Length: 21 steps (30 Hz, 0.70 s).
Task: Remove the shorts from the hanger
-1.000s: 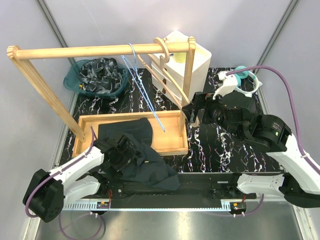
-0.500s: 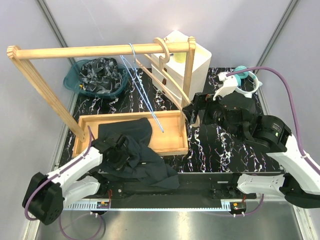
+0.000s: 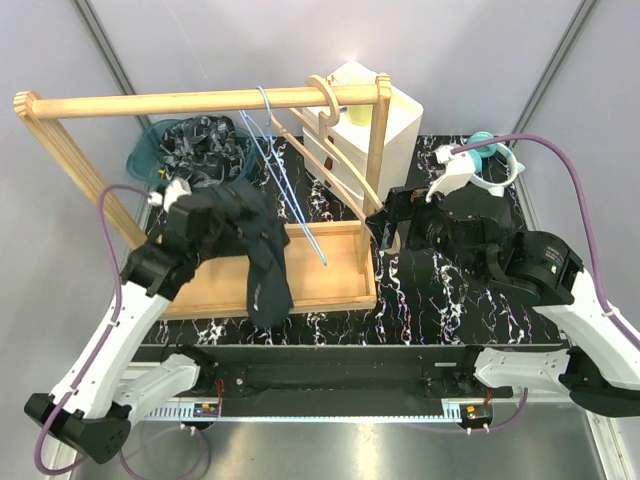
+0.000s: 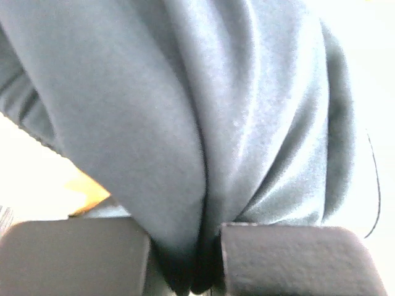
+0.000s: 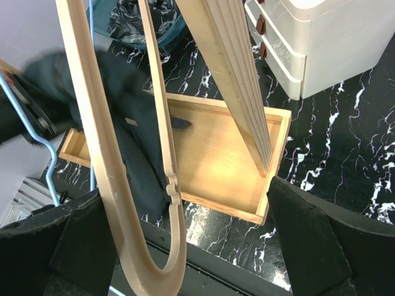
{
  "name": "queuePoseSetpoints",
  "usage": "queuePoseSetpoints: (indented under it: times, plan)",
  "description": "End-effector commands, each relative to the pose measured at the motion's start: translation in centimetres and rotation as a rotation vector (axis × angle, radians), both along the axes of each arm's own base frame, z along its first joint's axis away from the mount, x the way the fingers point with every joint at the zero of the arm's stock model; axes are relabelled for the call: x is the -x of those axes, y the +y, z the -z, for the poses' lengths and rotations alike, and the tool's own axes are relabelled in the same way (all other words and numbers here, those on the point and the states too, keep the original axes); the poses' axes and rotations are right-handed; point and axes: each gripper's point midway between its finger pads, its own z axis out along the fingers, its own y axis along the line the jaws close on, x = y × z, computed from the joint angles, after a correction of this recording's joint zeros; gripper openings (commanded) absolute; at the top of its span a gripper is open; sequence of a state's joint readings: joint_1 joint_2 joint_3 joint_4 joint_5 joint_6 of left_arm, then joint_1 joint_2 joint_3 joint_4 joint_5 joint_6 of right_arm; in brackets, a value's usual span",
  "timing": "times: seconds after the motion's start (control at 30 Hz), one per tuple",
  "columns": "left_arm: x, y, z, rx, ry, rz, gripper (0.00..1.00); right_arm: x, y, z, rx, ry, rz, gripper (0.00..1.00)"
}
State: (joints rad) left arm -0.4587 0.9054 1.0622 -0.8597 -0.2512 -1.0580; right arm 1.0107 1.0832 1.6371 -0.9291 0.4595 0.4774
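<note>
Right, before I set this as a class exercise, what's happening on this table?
The left hand is shut on the dark shorts, holding them up over the wooden tray with the cloth hanging loose. The right hand is open around the low end of the bare wooden hanger, which hangs from the rack. The shorts are on no hanger.
</note>
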Motion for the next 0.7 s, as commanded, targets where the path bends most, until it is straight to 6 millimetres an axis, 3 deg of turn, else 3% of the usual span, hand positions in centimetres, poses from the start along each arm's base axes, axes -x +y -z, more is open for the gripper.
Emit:
queuePoseSetpoints:
  times: [0.0,0.03,0.07,0.1,0.13,0.2,0.37,0.43,0.47,0.53,0.57,0.6,0.67]
  plan:
    - [-6.5,0.5,-7.0,0.008,-0.278,0.003,0.00,-0.4,-0.6,0.8,0.044,-0.004,0.028,1.00]
    - [-7.8,1.6,-7.5,0.023,-0.305,-0.023,0.00,-0.6,-0.8,0.8,0.053,-0.011,0.042,1.00]
    - [-9.0,0.9,-9.2,0.083,-0.364,0.003,0.00,-0.7,-1.1,0.9,0.067,-0.014,0.054,1.00]
    - [-10.5,1.0,-8.9,0.106,-0.360,0.003,0.00,-1.0,-1.5,0.8,0.083,-0.026,0.077,1.00]
    - [-11.8,2.1,-9.6,0.124,-0.391,-0.021,0.00,-1.2,-1.6,0.8,0.093,-0.032,0.083,1.00]
    - [-14.5,1.7,-10.7,0.166,-0.451,0.012,0.00,-1.6,-2.0,0.8,0.124,-0.051,0.105,1.00]
    - [-20.8,4.1,-13.2,0.193,-0.566,-0.034,0.00,-2.3,-2.9,1.1,0.176,-0.070,0.151,1.00]
    - [-22.6,5.3,-13.5,0.209,-0.574,-0.057,0.00,-3.0,-3.9,0.8,0.217,-0.095,0.186,1.00]
    - [-24.1,5.3,-12.7,0.238,-0.548,-0.067,0.00,-3.2,-4.3,0.5,0.229,-0.106,0.209,1.00]
    - [-25.6,6.3,-14.7,0.244,-0.600,-0.082,0.00,-3.5,-4.8,0.3,0.248,-0.118,0.228,1.00]
    - [-26.7,6.8,-14.2,0.231,-0.592,-0.100,0.00,-3.6,-5.3,0.3,0.263,-0.123,0.247,1.00]
    - [-27.3,7.1,-16.0,0.221,-0.629,-0.106,0.00,-3.7,-5.5,0.4,0.271,-0.125,0.256,1.00]
    - [-29.2,8.1,-15.6,0.198,-0.625,-0.126,0.00,-4.0,-6.4,0.4,0.294,-0.134,0.287,1.00]
